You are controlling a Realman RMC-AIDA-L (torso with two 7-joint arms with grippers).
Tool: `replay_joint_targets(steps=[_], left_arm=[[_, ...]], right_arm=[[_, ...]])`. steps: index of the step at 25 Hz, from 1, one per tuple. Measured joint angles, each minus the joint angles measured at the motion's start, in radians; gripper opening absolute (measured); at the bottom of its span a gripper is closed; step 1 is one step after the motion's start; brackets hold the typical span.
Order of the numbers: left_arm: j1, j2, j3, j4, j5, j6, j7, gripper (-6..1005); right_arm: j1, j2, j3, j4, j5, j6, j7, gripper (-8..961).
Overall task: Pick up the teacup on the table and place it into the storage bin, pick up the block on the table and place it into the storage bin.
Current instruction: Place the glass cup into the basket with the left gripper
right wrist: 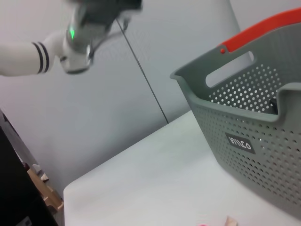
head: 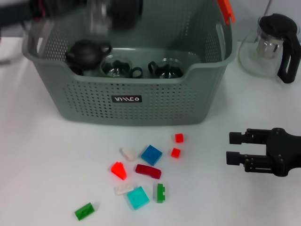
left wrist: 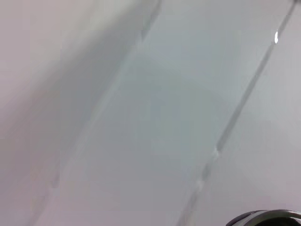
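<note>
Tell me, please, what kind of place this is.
Probably a robot test or lab tabletop, not a home: a plain white table against bare grey wall panels, a grey-green perforated plastic storage bin holding teaware, and small coloured plastic blocks scattered as practice objects.

Right gripper (head: pixel 229 148) over table (head: pixel 42 160). Scattered blocks (head: pixel 151 155) to its left, storage bin (head: pixel 131 75) ahead-left holding teapot (head: pixel 86 54) and cups, glass pitcher (head: pixel 270 46) ahead-right.
</note>
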Motion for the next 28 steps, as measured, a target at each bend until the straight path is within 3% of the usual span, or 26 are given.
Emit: replay_joint_targets(steps=[3,6,8,9,10,12,14,18,25,28], left_arm=[[-0.038,0.004,0.007,0.101,-0.033,-0.153,-0.099,39],[-0.065,0.015,0.077,0.191,-0.010,-0.314,-0.189,39],[-0.076,0.032,0.197,0.257,0.031,-0.430,-0.263,38],[-0.076,0.032,0.197,0.257,0.031,-0.430,-0.263,38],[-0.085,0.047,0.345,0.322,0.109,-0.532,-0.341,38],[-0.095,0.046,0.452,0.378,0.218,-0.596,-0.390,38],[-0.106,0.038,0.498,0.399,0.300,-0.623,-0.412,38],[-0.155,-0.001,0.569,0.412,0.527,-0.673,-0.440,38],[-0.225,-0.136,0.605,0.405,0.945,-0.839,-0.493,38],[-0.231,-0.170,0.653,0.378,1.045,-0.908,-0.519,38]], right_arm=[[-0.002,0.000,0.000,0.000,0.000,-0.001,-0.004,700],[-0.004,0.000,0.000,0.000,0.000,-0.002,-0.005,700],[-0.004,0.000,0.000,0.000,0.000,-0.003,-0.003,700],[-0.004,0.000,-0.001,0.000,0.000,-0.003,-0.002,700],[-0.005,0.000,0.000,0.000,0.000,-0.003,-0.001,700],[-0.004,0.000,0.000,0.000,0.000,-0.003,0.001,699],[-0.004,0.000,0.000,0.000,0.000,-0.003,0.001,699],[-0.004,0.000,0.000,0.000,0.000,-0.003,0.001,699],[-0.009,0.000,0.000,0.006,0.000,-0.001,0.002,701],[-0.011,0.000,0.000,0.010,0.000,-0.002,0.002,701]])
